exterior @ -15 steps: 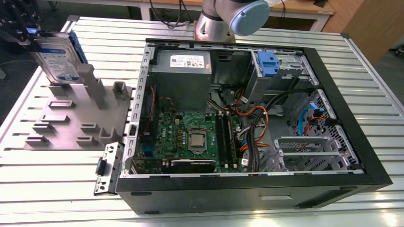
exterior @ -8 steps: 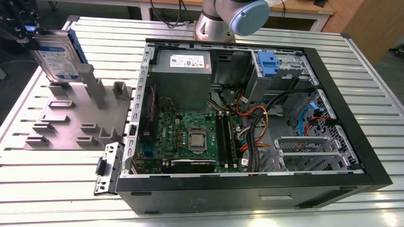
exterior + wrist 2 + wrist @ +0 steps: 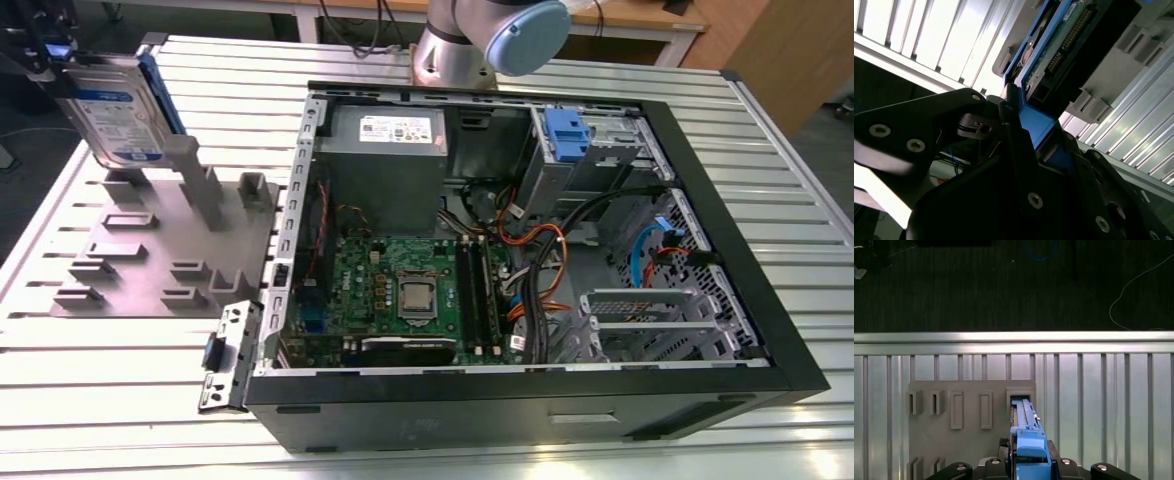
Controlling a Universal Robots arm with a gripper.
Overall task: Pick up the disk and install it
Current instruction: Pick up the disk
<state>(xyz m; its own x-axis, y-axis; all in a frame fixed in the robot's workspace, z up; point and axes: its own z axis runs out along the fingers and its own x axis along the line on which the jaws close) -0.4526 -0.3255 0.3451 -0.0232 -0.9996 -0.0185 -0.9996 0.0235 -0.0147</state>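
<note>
**Exterior view's far left: hand [image 3: 1029,460] and the disk [image 3: 120,110].** The hand is clenched on the disk. In the first wrist view its black fingers [image 3: 1000,461] flank the blue rail at the disk's near end. The disk hangs upright, label outward, over the tall slot of the rack. Whether its lower edge has cleared that slot cannot be told.

**Next right: grey slotted rack [image 3: 147,250].** It lies flat on the desk [image 3: 787,180], just beside the case.

**Centre to right: open computer case [image 3: 534,400].**
- Grey supply box [image 3: 387,165]
- Green board [image 3: 400,290]
- Orange and black cables [image 3: 531,240]
- A metal bay with a blue tab [image 3: 566,135] at the far corner

**Hazards, as judged.**
- The grip is on one end only and on plastic. A sideways pull while the lower edge sits in the slot could lever the disk askew or drag the rack.
- A jolt could let the heavy disk pivot or slip.
- At the case, loose cables near the bay could snag a rail.
- A tilted approach could jam the disk against the bay's metal edge.
</note>
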